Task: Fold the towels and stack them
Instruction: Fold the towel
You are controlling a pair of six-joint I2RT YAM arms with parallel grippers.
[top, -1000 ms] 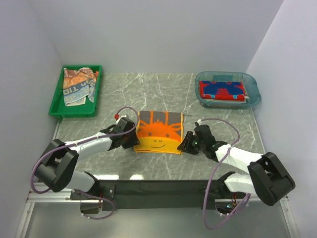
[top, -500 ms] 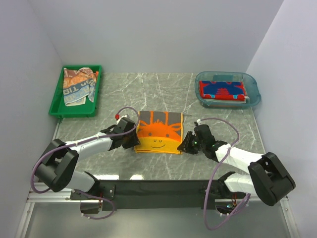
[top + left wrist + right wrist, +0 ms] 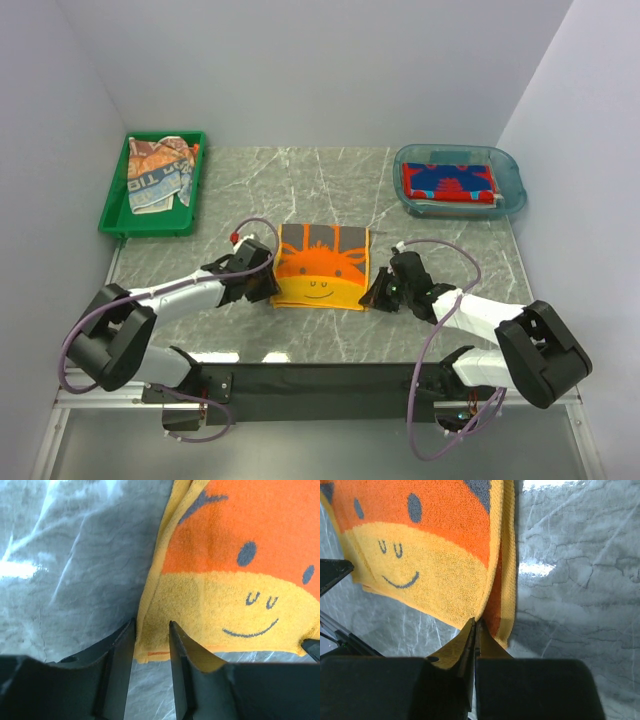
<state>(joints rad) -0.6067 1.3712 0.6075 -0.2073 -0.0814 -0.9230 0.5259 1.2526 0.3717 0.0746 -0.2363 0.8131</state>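
Note:
An orange-grey cartoon face towel (image 3: 322, 265) lies folded on the marble table, between my two grippers. My left gripper (image 3: 272, 290) is at its near left corner. In the left wrist view the jaws (image 3: 151, 624) stand apart with the towel's (image 3: 235, 570) yellow corner edge between them. My right gripper (image 3: 372, 295) is at the near right corner. In the right wrist view it (image 3: 475, 621) is shut, its tips pinching the edge of the towel's (image 3: 430, 555) upper layer, while the lower layer lies flat beside it. More towels (image 3: 158, 172) lie crumpled at the back left, and a red towel with blue shapes (image 3: 448, 181) at the back right.
The crumpled towels lie in a green plastic tray (image 3: 115, 215) at the table's back left corner. The red towel lies folded in a clear blue tub (image 3: 510, 170) at the back right. White walls close the table in on three sides.
My right gripper's jaws have closed onto the towel's near right edge. The left jaws have narrowed slightly. Both arms have hardly moved.

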